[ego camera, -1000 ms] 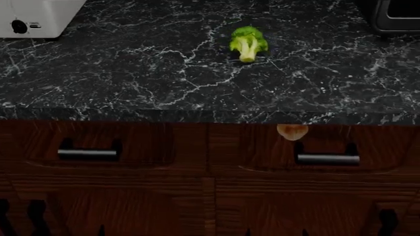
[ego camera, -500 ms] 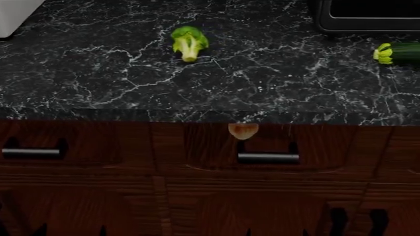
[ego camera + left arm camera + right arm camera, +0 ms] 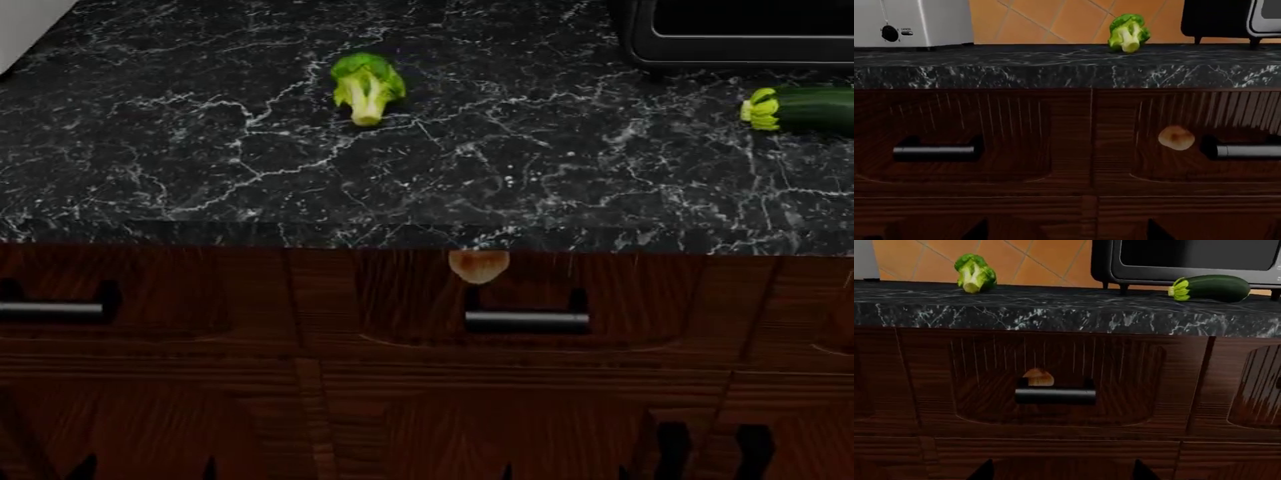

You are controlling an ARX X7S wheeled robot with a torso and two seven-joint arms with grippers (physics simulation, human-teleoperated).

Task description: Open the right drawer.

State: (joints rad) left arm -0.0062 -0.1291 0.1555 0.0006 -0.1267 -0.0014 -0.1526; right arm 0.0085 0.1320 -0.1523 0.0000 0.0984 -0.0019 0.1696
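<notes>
Black marble counter (image 3: 534, 170) with broccoli (image 3: 363, 86), zucchini (image 3: 801, 106) | right drawer (image 3: 534, 300) apparently shut, tan lump (image 3: 478, 265) above handle (image 3: 526, 321) | both claws just in view at the bottom edge, open

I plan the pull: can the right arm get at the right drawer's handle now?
Probably yes: the bar handle of the right drawer faces the right wrist camera squarely, with nothing in front. The end effector itself is just in view at the bottom edge.
</notes>
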